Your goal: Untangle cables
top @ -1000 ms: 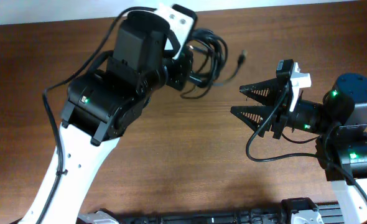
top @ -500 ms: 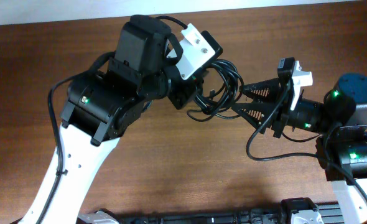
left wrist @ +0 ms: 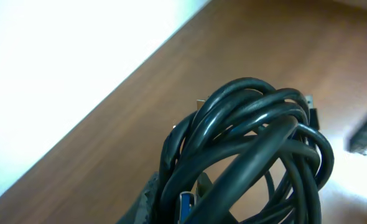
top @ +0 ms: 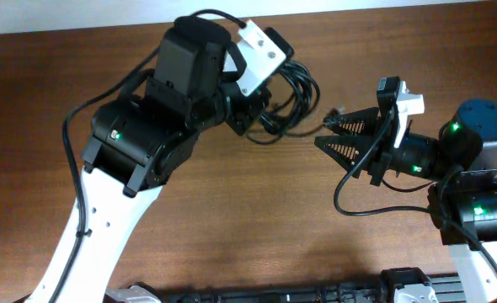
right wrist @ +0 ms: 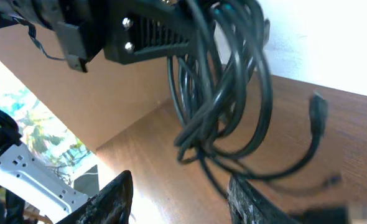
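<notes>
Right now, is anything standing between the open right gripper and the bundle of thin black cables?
Nothing visible does. The bundle of thin black cables hangs from the left gripper; its loops and a loose plug end show directly before the right gripper.

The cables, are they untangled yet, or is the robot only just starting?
Only just starting. Done: the left end effector has the cables pinched and lifted off the table. In hand: the right end effector, jaws apart, sits beside a loose plug end without holding it. Left: everything else, since the cords are one looped bundle in the left wrist view.
</notes>
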Available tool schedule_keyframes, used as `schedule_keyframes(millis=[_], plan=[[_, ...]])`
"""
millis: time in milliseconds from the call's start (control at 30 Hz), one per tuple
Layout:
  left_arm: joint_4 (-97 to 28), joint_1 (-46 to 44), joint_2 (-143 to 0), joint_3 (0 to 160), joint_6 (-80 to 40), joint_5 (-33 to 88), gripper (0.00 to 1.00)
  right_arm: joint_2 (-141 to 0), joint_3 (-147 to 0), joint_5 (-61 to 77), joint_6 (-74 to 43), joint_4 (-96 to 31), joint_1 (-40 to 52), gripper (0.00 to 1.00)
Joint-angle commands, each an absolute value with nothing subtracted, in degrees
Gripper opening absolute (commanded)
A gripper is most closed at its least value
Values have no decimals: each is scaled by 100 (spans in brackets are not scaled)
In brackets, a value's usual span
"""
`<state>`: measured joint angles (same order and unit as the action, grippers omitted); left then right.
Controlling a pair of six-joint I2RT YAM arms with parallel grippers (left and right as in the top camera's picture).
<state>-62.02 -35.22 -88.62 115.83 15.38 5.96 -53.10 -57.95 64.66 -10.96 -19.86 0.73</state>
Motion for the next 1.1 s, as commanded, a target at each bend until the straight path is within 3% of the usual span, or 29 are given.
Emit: schedule_keyframes(millis=[0,400,767,867,1067], plan=[[-6149,-3527,-8877,11625,1247,274,0,-5325,-5808,6580,-1144,-1957,75,48],[-6200,-3527,-9041,11625,1380,1824,0,-5325,-5808,6639,-1402,-1793,75,48],[-6246,-3854,-9107,11625,1509,1865,0,-5325,-5808,6643,-1404,-1793,75,47],[-6248,-3874,-9107,11625,1507,1868,0,-5325,-5808,6641,-1402,-1793,75,20],[-6237,-3874,-9107,11625,1507,1863,0,-5325,-5808,6641,-1404,-1798,75,4]])
